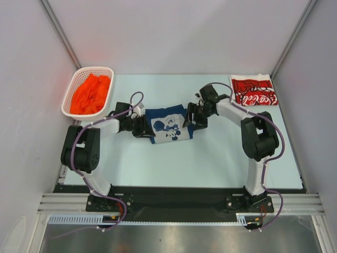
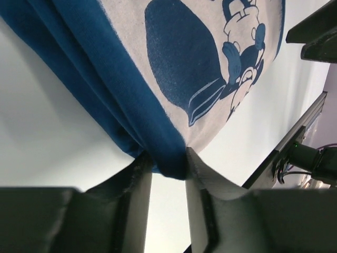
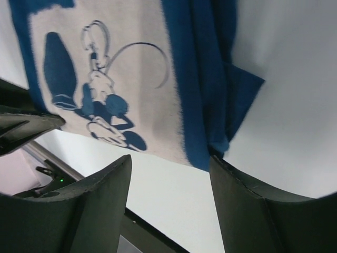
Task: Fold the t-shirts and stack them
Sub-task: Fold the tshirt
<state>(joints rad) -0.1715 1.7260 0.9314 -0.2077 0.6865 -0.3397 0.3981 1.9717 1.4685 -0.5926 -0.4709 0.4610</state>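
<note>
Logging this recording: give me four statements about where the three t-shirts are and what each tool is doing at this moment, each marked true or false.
1. The orange t-shirt lies in the white basket. True.
2. The red t-shirt lies under the navy t-shirt. False: it lies folded on its own at the far right, apart from the navy one.
3. The left tool pinches an edge of the navy t-shirt. True.
4. The right tool is clamped on the red t-shirt. False: its fingers stand wide apart at the navy t-shirt's edge.
</note>
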